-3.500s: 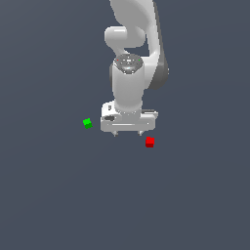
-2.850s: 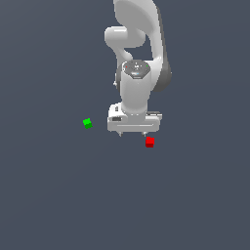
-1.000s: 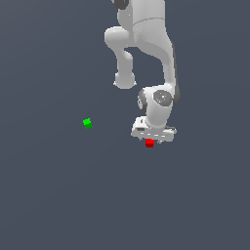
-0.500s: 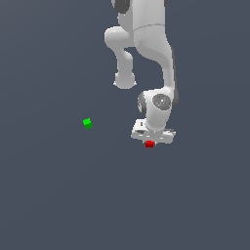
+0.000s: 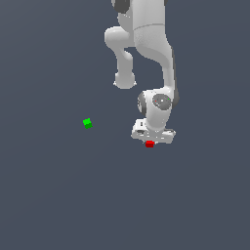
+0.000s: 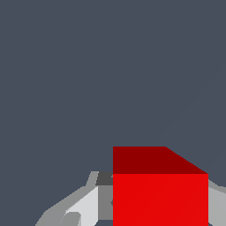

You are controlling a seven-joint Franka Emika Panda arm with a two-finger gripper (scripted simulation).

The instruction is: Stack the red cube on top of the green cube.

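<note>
The red cube (image 5: 149, 143) rests on the dark floor, right under the white hand. My gripper (image 5: 150, 140) is lowered over it with one finger on each side. In the wrist view the red cube (image 6: 160, 194) fills the space between the fingers (image 6: 104, 198), and both fingers lie against its sides, so the gripper (image 6: 160, 209) looks shut on it. The green cube (image 5: 87, 123) sits alone on the floor, well off to the exterior view's left of the gripper and slightly farther back.
The white arm (image 5: 146, 53) rises above the hand and bends over the scene. The floor (image 5: 73, 195) is a plain dark grey surface with no other objects in view.
The arm swung from between the cubes to the exterior view's right and lowered onto the red cube. In the last half second the hand has barely moved. Neither cube has moved.
</note>
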